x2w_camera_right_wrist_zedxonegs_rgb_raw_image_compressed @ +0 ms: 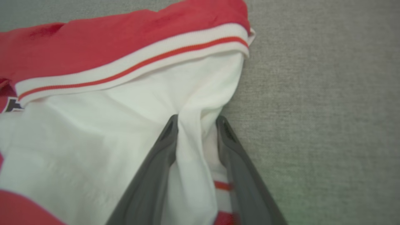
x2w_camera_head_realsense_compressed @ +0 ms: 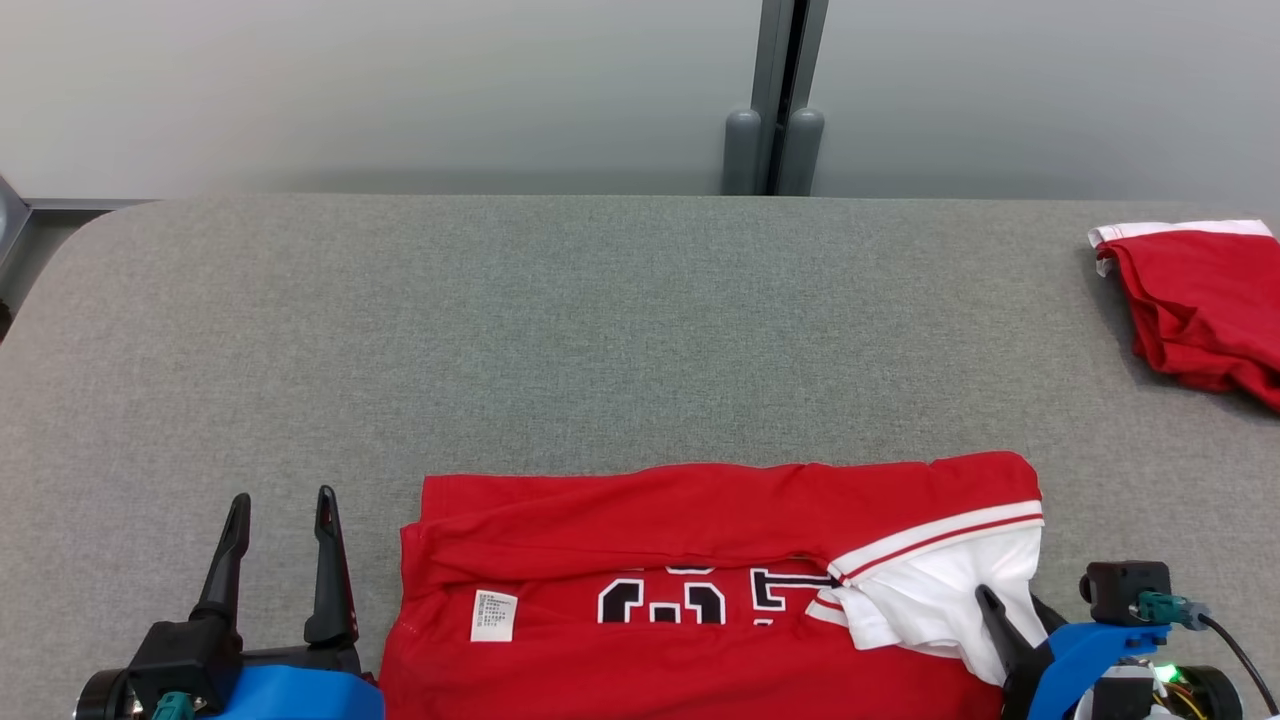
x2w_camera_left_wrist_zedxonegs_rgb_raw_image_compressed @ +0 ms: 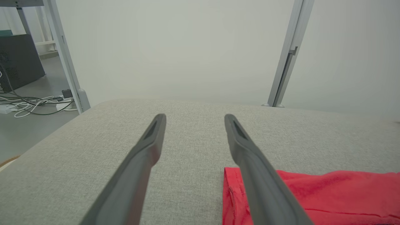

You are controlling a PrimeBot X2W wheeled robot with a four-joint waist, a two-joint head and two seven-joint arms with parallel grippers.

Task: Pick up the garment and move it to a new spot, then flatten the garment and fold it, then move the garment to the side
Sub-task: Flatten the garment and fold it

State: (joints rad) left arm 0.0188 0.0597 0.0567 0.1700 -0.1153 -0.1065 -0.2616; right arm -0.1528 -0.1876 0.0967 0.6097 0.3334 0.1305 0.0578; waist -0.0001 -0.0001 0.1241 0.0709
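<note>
Garment [x2w_camera_head_realsense_compressed: 700,520], head view: red, folded into a long band at the near edge of the table [x2w_camera_head_realsense_compressed: 500,320], black lettering [x2w_camera_head_realsense_compressed: 660,600] half covered.
Left end effector [x2w_camera_head_realsense_compressed: 282,495], head view: fingers apart, holding nothing, just beside the garment's left edge.
Right end effector [x2w_camera_head_realsense_compressed: 1010,610], head view: down on the white sleeve [x2w_camera_head_realsense_compressed: 930,600] at the garment's right end.
Second red garment [x2w_camera_head_realsense_compressed: 1200,300], head view: bunched at the far right, well apart; no threat, I'd say.
Left end effector [x2w_camera_left_wrist_zedxonegs_rgb_raw_image_compressed: 194,116], left wrist view: spread wide over the table [x2w_camera_left_wrist_zedxonegs_rgb_raw_image_compressed: 78,162], with the garment [x2w_camera_left_wrist_zedxonegs_rgb_raw_image_compressed: 328,190] partly behind one finger.
Risk, left side: if the right arm pulls alone, this loose end likely drags and skews the fold.
Right end effector [x2w_camera_right_wrist_zedxonegs_rgb_raw_image_compressed: 197,117], right wrist view: closing on a narrow ridge of white sleeve [x2w_camera_right_wrist_zedxonegs_rgb_raw_image_compressed: 93,131], close to the garment's edge, with the table [x2w_camera_right_wrist_zedxonegs_rgb_raw_image_compressed: 312,109] just beside it.
Risk, right side: the coming pinch looks thin, perhaps only the top layer; a lift could peel the sleeve open or let it slip free.
</note>
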